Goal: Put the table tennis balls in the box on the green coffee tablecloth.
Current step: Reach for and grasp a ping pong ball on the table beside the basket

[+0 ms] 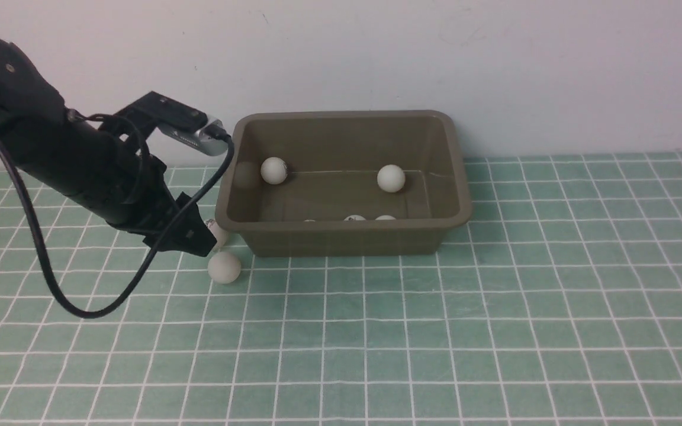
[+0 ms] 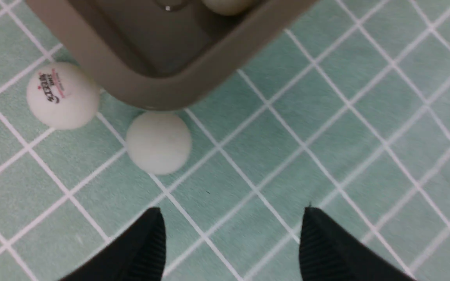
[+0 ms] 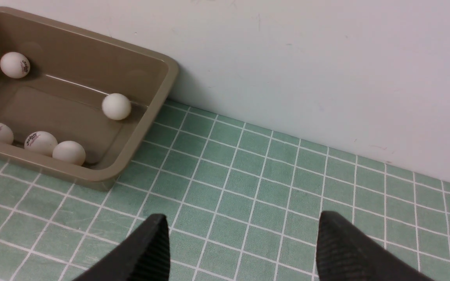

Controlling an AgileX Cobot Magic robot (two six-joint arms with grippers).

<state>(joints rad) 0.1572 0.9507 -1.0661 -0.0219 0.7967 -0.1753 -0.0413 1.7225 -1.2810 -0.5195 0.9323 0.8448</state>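
Olive-brown box (image 1: 347, 239) sits on the green coffee tablecloth (image 1: 436, 331), w/ its back edge against a pale wall (image 1: 495, 59). Task looks approx. 5/7 done. Five table tennis balls (image 3: 116, 106) lie inside the box: two by the far wall, three along the near wall. Two are left outside on the cloth, at the box's front-left corner. A plain ball (image 2: 158, 142) sits just beside the corner rim. A logo ball (image 2: 63, 95) sits beside the box's left side, near the plain one but not touching it. Left gripper (image 2: 231, 218) hovers low over the cloth w/ jaws spread wide, holding nothing. The plain ball lies just ahead of its fingertips, offset toward one finger, not between them. Right gripper (image 3: 242, 218) also gapes empty, well apart from the box on its right side, no ball near it.
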